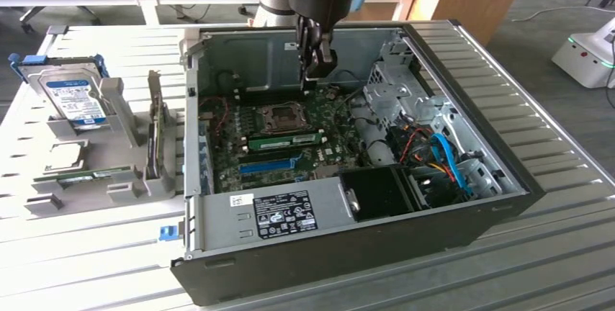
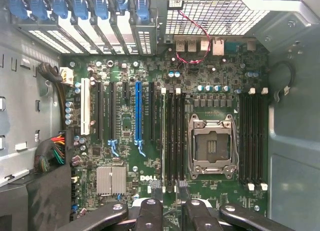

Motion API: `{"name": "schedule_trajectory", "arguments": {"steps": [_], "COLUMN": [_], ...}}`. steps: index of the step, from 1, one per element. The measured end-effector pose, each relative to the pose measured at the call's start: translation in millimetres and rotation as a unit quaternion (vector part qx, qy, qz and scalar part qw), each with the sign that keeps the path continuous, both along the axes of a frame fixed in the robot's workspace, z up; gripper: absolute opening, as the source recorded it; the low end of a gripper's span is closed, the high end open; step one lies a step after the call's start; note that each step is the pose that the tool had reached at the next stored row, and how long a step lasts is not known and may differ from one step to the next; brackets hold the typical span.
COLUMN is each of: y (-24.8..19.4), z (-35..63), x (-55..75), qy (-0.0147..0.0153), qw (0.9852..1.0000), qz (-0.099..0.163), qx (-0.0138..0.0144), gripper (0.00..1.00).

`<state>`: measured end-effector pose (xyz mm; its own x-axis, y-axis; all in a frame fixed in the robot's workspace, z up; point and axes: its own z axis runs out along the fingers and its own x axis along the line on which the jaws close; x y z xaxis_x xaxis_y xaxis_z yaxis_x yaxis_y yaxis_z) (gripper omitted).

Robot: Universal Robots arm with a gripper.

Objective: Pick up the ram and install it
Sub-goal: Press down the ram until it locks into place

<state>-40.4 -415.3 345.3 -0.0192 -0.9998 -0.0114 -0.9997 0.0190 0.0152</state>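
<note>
One ram stick (image 1: 288,140), green with a pale label, stands seated in a slot on the motherboard beside the CPU socket (image 1: 285,115). In the wrist view that ram (image 2: 163,141) appears edge-on as a thin pale green line at the side of the black memory slots (image 2: 175,141). A second green ram stick (image 1: 96,176) lies in the grey rack outside the case, at the exterior view's left. My gripper (image 1: 317,73) hangs inside the open case above the board, apart from both sticks. Its fingertips (image 2: 168,185) stand open with only the board showing between them.
The black PC case (image 1: 500,203) lies open on a ribbed metal table. A hard drive (image 1: 77,98) with a blue label stands in the grey rack (image 1: 125,188). A blue expansion slot (image 2: 138,111), blue and orange cables (image 1: 444,158) and the drive cage (image 1: 389,88) crowd the case.
</note>
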Motion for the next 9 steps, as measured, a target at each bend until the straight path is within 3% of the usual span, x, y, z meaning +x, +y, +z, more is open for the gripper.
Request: {"name": "schedule_trajectory", "arguments": {"steps": [4,7,9], "y": [0.0,0.0,0.0], "z": [0.0,0.0,0.0], "x": [0.0,0.0,0.0], "qy": [0.0,0.0,0.0], "qw": [1.0,1.0,1.0], "qz": [0.0,0.0,0.0], "qx": [0.0,0.0,0.0], "gripper": [0.24,0.11,0.11]}}
